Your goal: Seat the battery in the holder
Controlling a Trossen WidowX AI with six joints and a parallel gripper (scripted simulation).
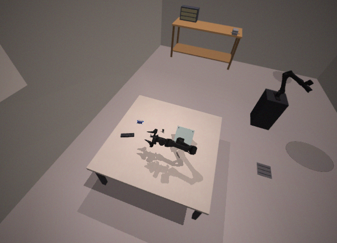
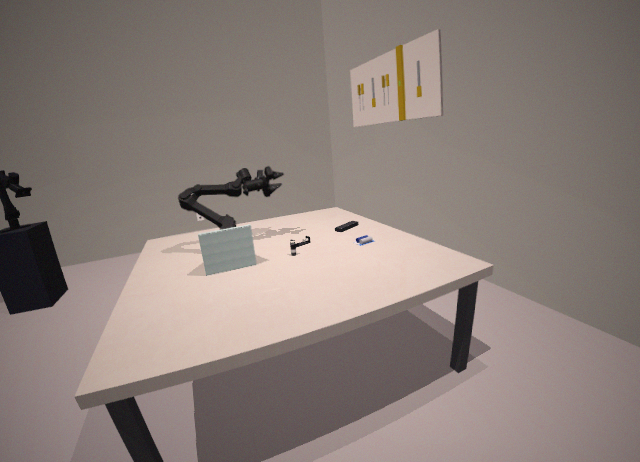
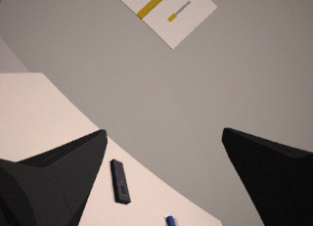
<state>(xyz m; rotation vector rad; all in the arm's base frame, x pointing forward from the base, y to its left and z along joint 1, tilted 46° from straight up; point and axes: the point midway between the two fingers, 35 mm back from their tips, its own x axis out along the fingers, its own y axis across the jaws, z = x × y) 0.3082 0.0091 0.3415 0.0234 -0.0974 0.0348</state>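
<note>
A small blue battery (image 1: 140, 121) (image 2: 364, 240) lies on the white table (image 1: 122, 159) (image 2: 258, 317) near its far left side. A flat black holder (image 1: 127, 134) (image 2: 345, 225) (image 3: 120, 181) lies apart from it, a short way off on the table. My gripper (image 1: 147, 136) (image 2: 281, 180) (image 3: 166, 136) is open and empty. It hangs well above the table and points out toward both things, with neither between its fingers.
A small black bracket-like piece (image 1: 162, 130) (image 2: 298, 244) stands near the arm. A pale glass panel (image 1: 186, 133) (image 2: 227, 249) stands upright by the arm's base. A second arm on a black pedestal (image 1: 268, 108) (image 2: 25, 266) and a wooden shelf (image 1: 206, 27) stand off the table.
</note>
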